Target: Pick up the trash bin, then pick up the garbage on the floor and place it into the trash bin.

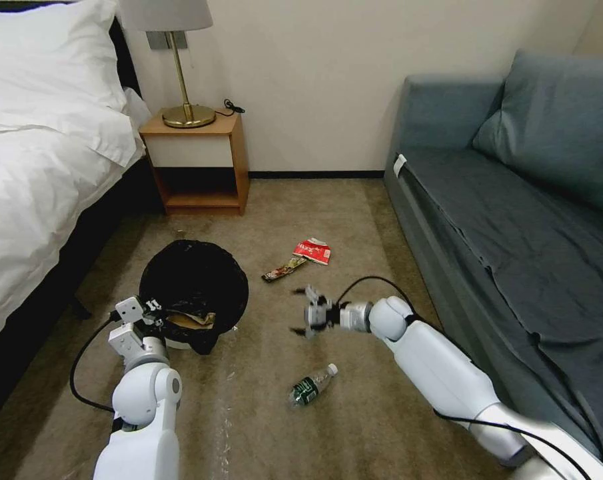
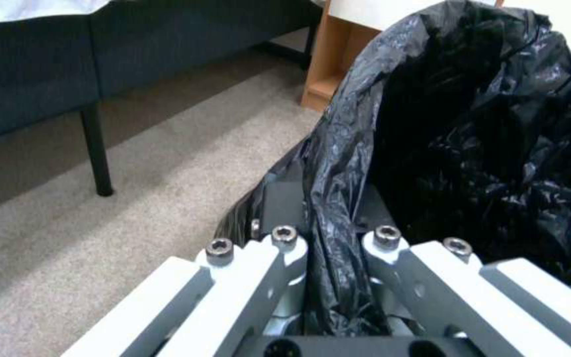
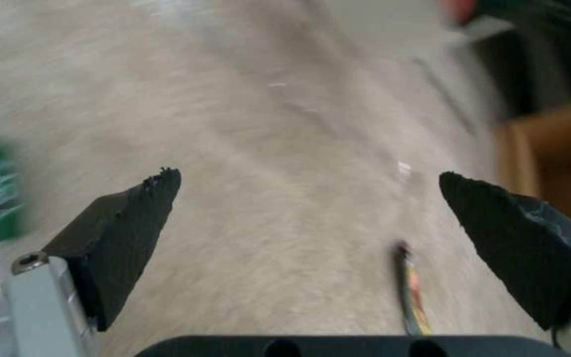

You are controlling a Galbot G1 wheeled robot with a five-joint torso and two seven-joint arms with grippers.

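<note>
My left gripper (image 1: 156, 308) is clenched on the near rim of the small round white plastic trash bin (image 1: 193, 291), pinching the crinkled black bag liner (image 2: 471, 129) between its fingers (image 2: 279, 198). The bin sits tilted, its mouth turned up and toward me, between the white-sheeted bed (image 1: 41, 160) and the open carpet (image 1: 261, 413). A crumpled brown paper bag (image 1: 191, 319) lies inside it, near my grip.

My right gripper (image 1: 300, 311) hovers over the carpet just right of the bin, its black-padded fingers (image 3: 130, 218) spread wide and holding nothing.

The clear plastic bottle with green label and white cap (image 1: 312, 385) lies on its side near me, its long axis slanting, cap pointing toward the grey-blue sofa (image 1: 514, 220) and away from me. The dark snack wrapper (image 1: 284, 269) lies flat farther out, its long axis slanting the same way, one end just beside the flattened red-and-white packet (image 1: 312, 251). Both rest before the wooden nightstand (image 1: 198, 167).
</note>
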